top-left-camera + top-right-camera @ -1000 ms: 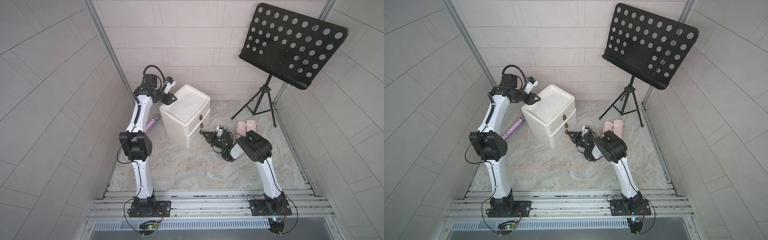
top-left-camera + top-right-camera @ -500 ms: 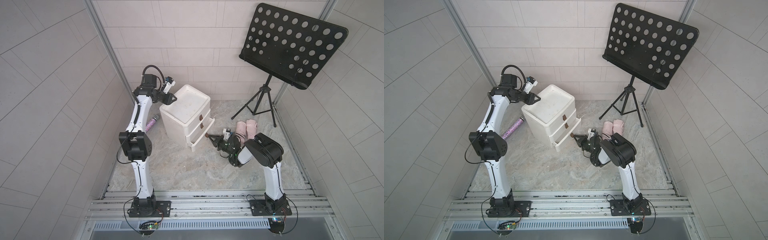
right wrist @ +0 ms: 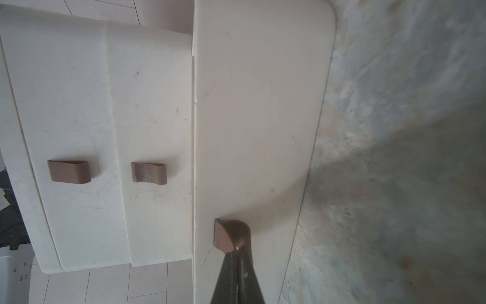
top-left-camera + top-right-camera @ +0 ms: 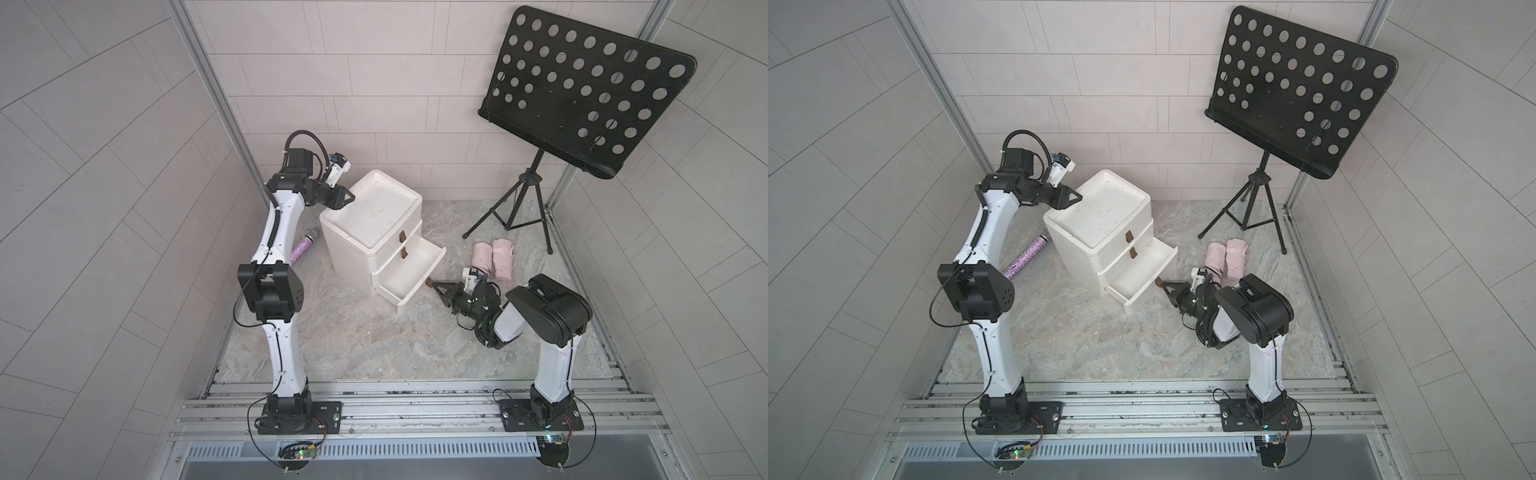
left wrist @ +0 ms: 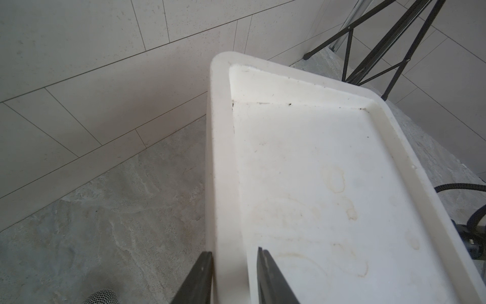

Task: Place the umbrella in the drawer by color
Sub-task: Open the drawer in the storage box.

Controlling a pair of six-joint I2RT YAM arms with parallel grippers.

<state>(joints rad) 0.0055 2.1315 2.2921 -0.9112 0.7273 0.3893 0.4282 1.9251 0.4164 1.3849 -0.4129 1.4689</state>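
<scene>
Far left, a glittery purple microphone (image 4: 301,248) lies on the floor beside the white cabinet (image 4: 374,208), which the left gripper (image 5: 234,254) pinches by its top rim; should that pinch slip, the cabinet could slide. The right gripper (image 3: 238,252) is closed on the brown tab (image 3: 227,234) of the bottom drawer (image 4: 409,272), already well out, so more pull might drag it free. Two pink umbrellas (image 4: 492,257) lie on the floor just right of it.

Pulled-out bottom drawer (image 4: 409,270) blocks floor (image 4: 374,332) near pink umbrellas (image 4: 503,259).
</scene>
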